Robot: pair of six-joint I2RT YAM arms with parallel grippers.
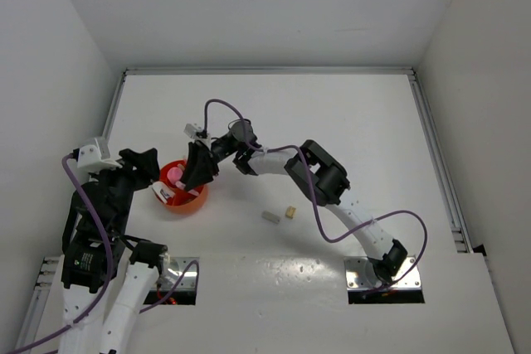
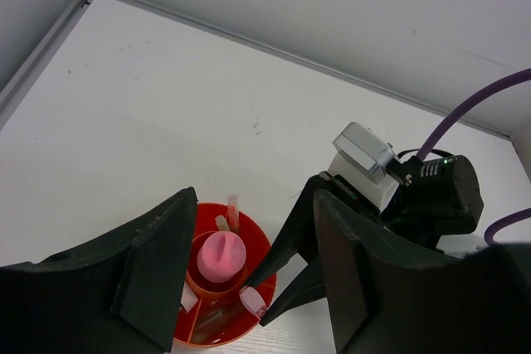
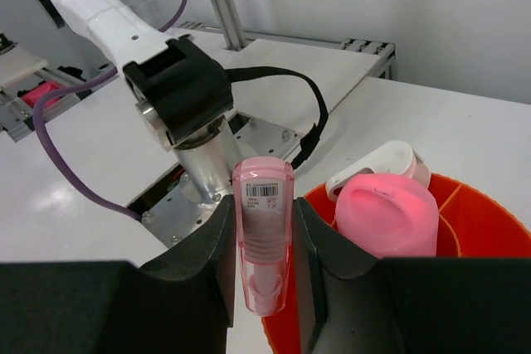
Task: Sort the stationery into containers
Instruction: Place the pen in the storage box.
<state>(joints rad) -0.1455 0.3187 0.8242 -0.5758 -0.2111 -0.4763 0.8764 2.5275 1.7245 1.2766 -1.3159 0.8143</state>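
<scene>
The round orange bowl (image 1: pixel 197 202) with inner dividers stands at the left of the table. It holds a pink-capped tube (image 2: pixel 221 254), a thin pink pen (image 2: pixel 233 206) and a white piece (image 3: pixel 377 167). My right gripper (image 1: pixel 197 173) is shut on a translucent pink marker (image 3: pixel 264 230) with a barcode label. It holds the marker just over the bowl's rim (image 3: pixel 489 205), tip down (image 2: pixel 251 298). My left gripper (image 1: pixel 145 163) is open and empty, just left of the bowl. Its fingers (image 2: pixel 158 271) frame the bowl (image 2: pixel 249 231) from above.
A white eraser (image 1: pixel 270 216) and a yellow eraser (image 1: pixel 290 212) lie on the table right of the bowl. The left arm's base is some way behind the marker. White walls enclose the table, with metal rails (image 1: pixel 431 138) along its edges.
</scene>
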